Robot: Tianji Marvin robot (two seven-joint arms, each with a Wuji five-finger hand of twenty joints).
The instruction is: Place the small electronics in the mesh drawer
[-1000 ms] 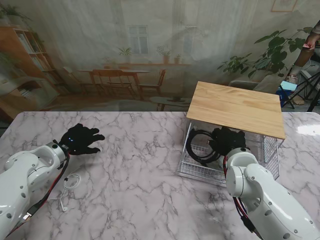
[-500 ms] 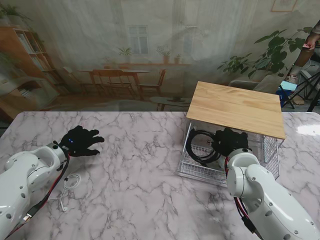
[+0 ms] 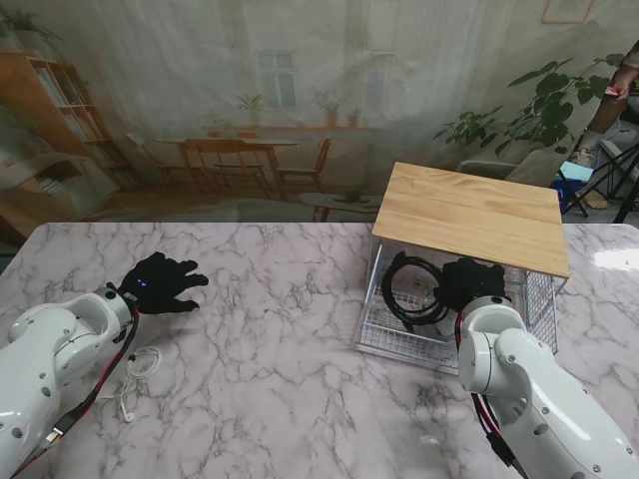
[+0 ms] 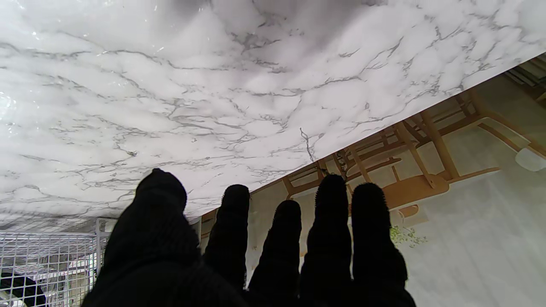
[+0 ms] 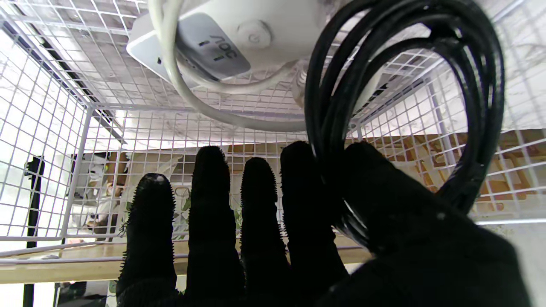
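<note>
A coiled black cable [image 3: 411, 289] hangs from my right hand [image 3: 469, 282] inside the white mesh drawer [image 3: 384, 334], over a white charger [image 5: 239, 38]. White earphones [image 3: 140, 369] lie on the tabletop by my left arm.

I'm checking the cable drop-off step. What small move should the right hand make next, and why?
Probably open the right hand and let go: the black cable coil it pinches already hangs inside the mesh drawer, over the white charger lying there.

White earphones [image 3: 140, 371] perhaps; too small to tell.
</note>
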